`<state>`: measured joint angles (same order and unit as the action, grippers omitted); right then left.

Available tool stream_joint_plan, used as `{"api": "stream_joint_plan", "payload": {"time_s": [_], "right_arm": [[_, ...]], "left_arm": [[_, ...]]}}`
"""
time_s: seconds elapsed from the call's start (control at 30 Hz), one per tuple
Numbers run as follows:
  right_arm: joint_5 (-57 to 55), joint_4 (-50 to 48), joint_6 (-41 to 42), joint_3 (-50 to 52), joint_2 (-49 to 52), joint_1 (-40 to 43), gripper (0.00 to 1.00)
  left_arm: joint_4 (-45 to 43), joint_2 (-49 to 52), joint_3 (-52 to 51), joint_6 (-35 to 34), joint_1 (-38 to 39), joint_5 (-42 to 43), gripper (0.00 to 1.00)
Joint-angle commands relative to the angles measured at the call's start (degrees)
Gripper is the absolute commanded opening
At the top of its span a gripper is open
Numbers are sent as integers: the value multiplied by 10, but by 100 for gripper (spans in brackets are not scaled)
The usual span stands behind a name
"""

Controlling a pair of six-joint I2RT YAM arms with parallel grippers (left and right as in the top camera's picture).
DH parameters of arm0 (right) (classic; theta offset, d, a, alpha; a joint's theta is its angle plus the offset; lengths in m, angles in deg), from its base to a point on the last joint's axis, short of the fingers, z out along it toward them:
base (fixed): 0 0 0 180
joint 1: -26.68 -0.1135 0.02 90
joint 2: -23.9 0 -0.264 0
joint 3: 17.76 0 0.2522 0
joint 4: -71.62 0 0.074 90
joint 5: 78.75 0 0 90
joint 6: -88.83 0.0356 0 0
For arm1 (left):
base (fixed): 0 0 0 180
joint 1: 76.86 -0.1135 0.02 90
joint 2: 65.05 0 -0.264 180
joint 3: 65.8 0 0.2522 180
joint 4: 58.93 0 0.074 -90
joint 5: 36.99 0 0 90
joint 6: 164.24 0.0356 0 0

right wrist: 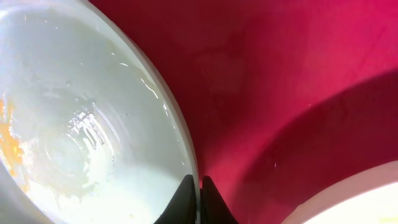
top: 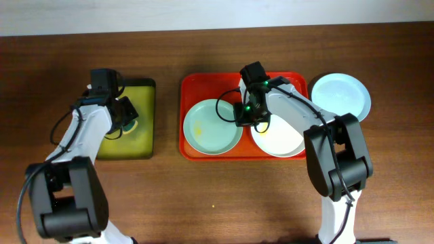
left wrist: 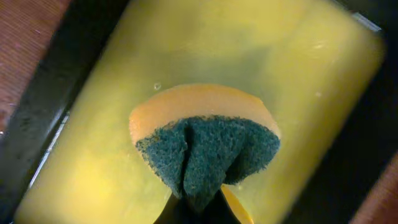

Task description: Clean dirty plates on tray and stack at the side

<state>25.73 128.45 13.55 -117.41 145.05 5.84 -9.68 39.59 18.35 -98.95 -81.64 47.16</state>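
Observation:
A pale blue-green plate (top: 211, 127) with yellow smears lies on the left of the red tray (top: 196, 85). A white plate (top: 281, 140) lies on the tray's right. A second blue-green plate (top: 341, 95) sits on the table right of the tray. My right gripper (top: 245, 119) is shut on the smeared plate's right rim (right wrist: 180, 134), over the tray floor (right wrist: 280, 74). My left gripper (top: 126, 118) is shut on a yellow sponge with a green scouring face (left wrist: 208, 149), above the yellow-green tray (left wrist: 93, 162).
The smaller dark-rimmed yellow-green tray (top: 139, 139) sits at the left of the brown wooden table (top: 217, 203). A pale wall edge runs along the table's back. The white plate's rim shows at the lower right of the right wrist view (right wrist: 367, 193).

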Motion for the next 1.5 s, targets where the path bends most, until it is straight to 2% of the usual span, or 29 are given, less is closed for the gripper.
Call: {"api": "stream_joint_plan", "payload": {"time_s": [0.0,0.23,0.37,0.47,0.57,0.63,0.83,1.03,1.33,1.47], "right_arm": [[5,-2,-3,-3,1,-2,4],[5,-2,-3,-3,1,-2,4],[5,-5,-3,-3,1,-2,4],[5,-5,17,-3,1,-2,4],[5,-6,18,-3,1,-2,6],[5,-6,18,-3,1,-2,9],[5,-4,18,-3,1,-2,9],[5,-4,18,-3,1,-2,9],[5,-4,18,-3,1,-2,9],[5,-4,18,-3,1,-2,9]], "left_arm": [[-21,58,-1,-5,1,-4,0],[7,57,17,-5,1,3,0],[42,-49,48,-5,1,67,0],[57,-101,48,41,1,132,0],[96,-110,48,54,5,171,0],[107,-110,48,97,31,198,0],[124,-106,48,90,154,196,0],[60,-16,47,28,233,196,0],[-41,123,47,3,259,191,0],[-25,131,48,5,256,25,0]]}}
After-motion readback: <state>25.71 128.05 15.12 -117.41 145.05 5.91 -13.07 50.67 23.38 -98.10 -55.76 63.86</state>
